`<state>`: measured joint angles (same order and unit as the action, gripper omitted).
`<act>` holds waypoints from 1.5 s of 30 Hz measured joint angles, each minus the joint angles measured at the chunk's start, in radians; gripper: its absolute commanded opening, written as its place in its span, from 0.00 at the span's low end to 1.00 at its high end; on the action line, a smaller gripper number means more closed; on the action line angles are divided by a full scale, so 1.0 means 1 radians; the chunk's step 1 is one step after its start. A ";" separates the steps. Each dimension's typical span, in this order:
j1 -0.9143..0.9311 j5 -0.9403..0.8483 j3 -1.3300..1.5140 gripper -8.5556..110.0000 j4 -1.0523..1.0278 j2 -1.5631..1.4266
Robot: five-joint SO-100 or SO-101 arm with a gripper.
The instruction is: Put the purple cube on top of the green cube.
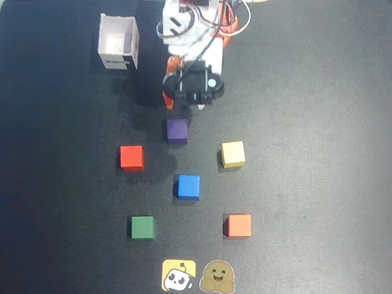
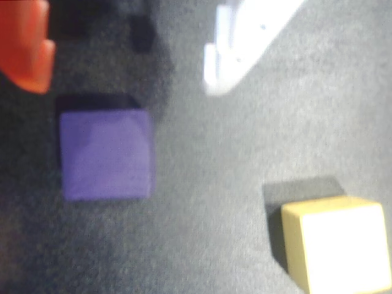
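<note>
My claw [image 2: 125, 86] hovered with fingers apart above the purple cube [image 1: 177, 130] | nothing gripped | green cube [image 1: 142, 227] sat well apart on the tabletop [image 1: 306, 122]

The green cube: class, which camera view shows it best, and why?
The overhead view: the green cube sits whole and unobstructed near the lower left there. The wrist view does not show it at all, only the purple cube and a yellow cube.

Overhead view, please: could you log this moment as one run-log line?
gripper: open, above purple cube, not gripping | green cube: bare top, apart | stacking: not started
</note>
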<state>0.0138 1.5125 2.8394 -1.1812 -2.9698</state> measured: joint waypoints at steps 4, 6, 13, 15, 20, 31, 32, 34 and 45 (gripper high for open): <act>0.002 -0.006 -0.071 0.25 0.083 0.167; 0.002 -0.009 -0.118 0.26 0.123 0.282; 0.002 -0.028 -0.189 0.27 0.213 0.551; 0.002 -0.034 -0.189 0.28 0.239 0.612; 0.002 -0.040 -0.216 0.28 0.276 0.765; 0.025 -0.046 -0.224 0.25 0.357 0.873; 0.023 -0.049 -0.219 0.24 0.364 0.881; 0.023 -0.049 -0.201 0.24 0.380 0.882; 0.034 -0.049 -0.143 0.19 0.416 0.887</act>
<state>0.0476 1.4634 2.6967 -0.7655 -2.0831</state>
